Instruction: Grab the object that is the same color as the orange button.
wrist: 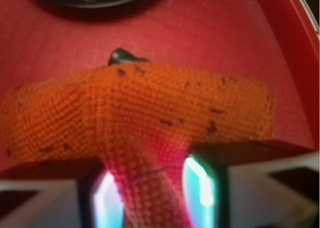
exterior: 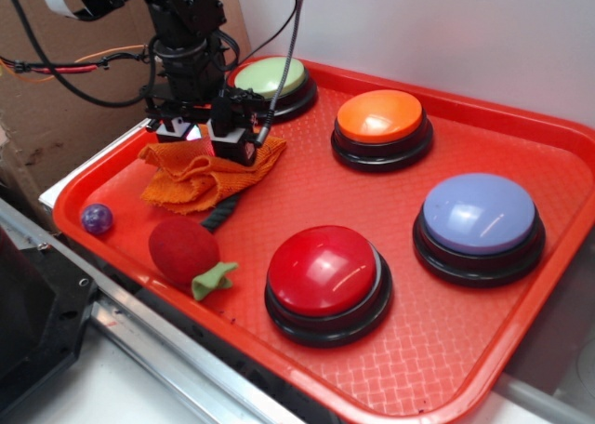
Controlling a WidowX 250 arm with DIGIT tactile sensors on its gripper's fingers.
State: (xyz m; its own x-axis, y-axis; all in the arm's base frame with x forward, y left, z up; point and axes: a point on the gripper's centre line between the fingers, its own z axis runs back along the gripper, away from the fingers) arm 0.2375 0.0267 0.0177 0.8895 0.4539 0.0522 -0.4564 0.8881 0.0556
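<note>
The orange woven cloth point(exterior: 200, 178) lies crumpled at the back left of the red tray point(exterior: 437, 331). My gripper point(exterior: 206, 145) stands right over it. In the wrist view a fold of the cloth point(wrist: 140, 108) runs up between the two fingers, and my gripper point(wrist: 152, 188) is shut on that fold. The rest of the cloth spreads out over the tray floor. The orange button point(exterior: 379, 117), glossy on a black base, sits at the back middle of the tray, well to the right of my gripper.
A pale green button point(exterior: 268, 77) stands close behind the gripper. A red button point(exterior: 323, 271) and a lavender button point(exterior: 479, 215) sit nearer the front. A red fuzzy ball point(exterior: 183, 247) and a purple marble point(exterior: 97, 218) lie by the left rim. A dark object point(exterior: 218, 215) pokes from under the cloth.
</note>
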